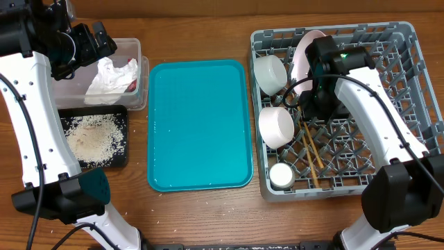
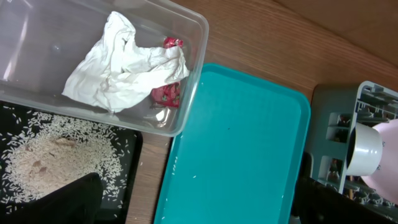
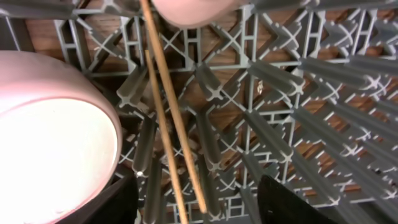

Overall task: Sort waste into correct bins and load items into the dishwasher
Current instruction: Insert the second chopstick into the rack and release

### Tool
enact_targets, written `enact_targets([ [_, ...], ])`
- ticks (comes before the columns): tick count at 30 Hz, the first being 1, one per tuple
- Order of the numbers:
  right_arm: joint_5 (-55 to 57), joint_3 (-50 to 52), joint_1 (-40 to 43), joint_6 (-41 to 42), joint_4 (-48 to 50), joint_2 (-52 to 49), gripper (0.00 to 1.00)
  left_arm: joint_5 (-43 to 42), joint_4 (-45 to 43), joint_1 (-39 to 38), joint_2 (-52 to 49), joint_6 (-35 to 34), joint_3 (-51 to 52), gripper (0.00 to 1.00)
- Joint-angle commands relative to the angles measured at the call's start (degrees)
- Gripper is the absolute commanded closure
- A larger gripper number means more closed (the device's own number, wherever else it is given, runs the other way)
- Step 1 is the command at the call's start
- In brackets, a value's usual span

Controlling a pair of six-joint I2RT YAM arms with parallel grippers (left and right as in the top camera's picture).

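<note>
Left arm stretched forward, left end effector [image 1: 97, 40] spread wide; right arm bent inward, right end effector [image 1: 313, 104] parted

A brown wood-grain tabletop [image 1: 201, 215] is filling the overhead view, its grain running left to right, and soft, seemingly even light is falling across it.

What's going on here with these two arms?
Two robot arms are sorting waste and loading dishes. The right gripper hangs open over two thin wooden chopsticks lying in the square grey plastic dish rack, beside white bowls, a small white cup and a pink round plate. The left gripper hovers open above the clear plastic tub holding a crumpled white napkin and red wrapper. Rice grains lie in the shallow black tray; a teal serving tray sits in the middle.
</note>
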State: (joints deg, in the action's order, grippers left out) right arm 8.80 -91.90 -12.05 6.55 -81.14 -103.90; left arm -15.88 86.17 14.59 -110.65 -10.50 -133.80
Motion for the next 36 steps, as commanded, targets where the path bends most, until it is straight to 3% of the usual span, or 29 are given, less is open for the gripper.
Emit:
enact_targets([
  [1,-0.13,-1.01,-0.20,0.74,-0.17,1.03,0.36,-0.24,0.00,-0.42,0.15,0.85,-0.61,0.00],
  [9,-6.67,-16.85,-0.24,0.94,-4.87,4.55,0.34,-0.24,0.00,-0.42,0.13,0.85,-0.61,0.00],
  [11,-7.69,-22.14,-0.24,1.01,-7.02,5.53,0.21,-0.24,0.00,-0.42,0.13,0.85,-0.61,0.00],
  [14,-7.87,-30.49,-0.24,3.61,-11.04,7.19,0.12,-0.24,0.00,-0.37,0.13,0.85,-0.61,0.00],
  [16,-8.44,-35.43,-0.24,7.85,-13.42,8.55,0.00,-0.24,0.00,-0.50,0.13,0.85,-0.61,0.00],
  [19,-15.26,-40.39,-0.24,19.91,-13.00,10.86,0.00,-0.24,0.00,-0.39,0.09,0.85,-0.61,0.00],
  [32,-16.98,-41.29,-0.20,17.84,-15.89,14.47,0.00,-0.24,0.02,-0.37,0.09,0.85,-0.61,0.00],
  [36,-11.41,-41.22,-0.20,17.25,-15.69,14.29,0.00,-0.24,0.00,-0.37,0.09,0.85,-0.61,0.00],
])
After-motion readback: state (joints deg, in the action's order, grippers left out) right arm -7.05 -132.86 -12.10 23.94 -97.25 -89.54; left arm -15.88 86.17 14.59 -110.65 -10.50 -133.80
